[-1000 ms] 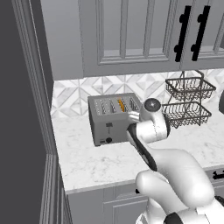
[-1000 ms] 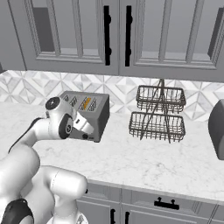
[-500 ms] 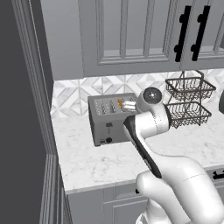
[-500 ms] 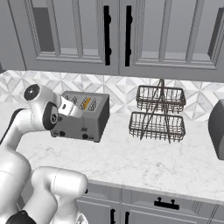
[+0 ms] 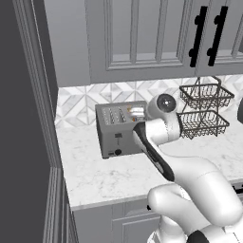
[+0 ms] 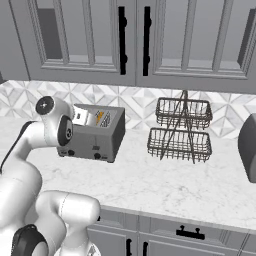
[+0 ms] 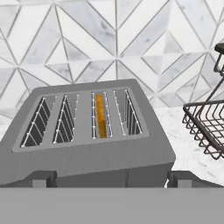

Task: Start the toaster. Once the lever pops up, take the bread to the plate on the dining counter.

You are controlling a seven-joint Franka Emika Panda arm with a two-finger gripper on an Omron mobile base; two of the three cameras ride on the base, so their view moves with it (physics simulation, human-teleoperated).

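The claw (image 7: 112,178) hangs over the front of the toaster (image 7: 89,135), and its two dark tips stand wide apart at the bottom of the hand view, one near each front corner of the toaster's top, with nothing between them; it is open and holds nothing. Just beyond the claw lies the toaster's grey top with its four slots side by side. The bread (image 7: 101,115) sits down in the third slot from the left, showing as a narrow orange-tan strip between the wire guides; the other three slots look dark. From the left base view the toaster (image 5: 121,128) stands on the white marble bench (image 5: 114,173) close to the patterned tile wall, with a small black lever and a black knob on the face turned to the camera, and the arm's wrist reaches over its right end; the claw itself shows just left of the wrist there. From the right base view the toaster (image 6: 95,132) shows two black knobs low on its front, and the wrist covers its left end. To the right of the claw, a little apart from the toaster, stands a two-tier black wire basket (image 6: 181,130), whose lower rim (image 7: 205,124) reaches into the hand view. Grey cabinet doors (image 6: 135,40) with black handles hang above the bench.
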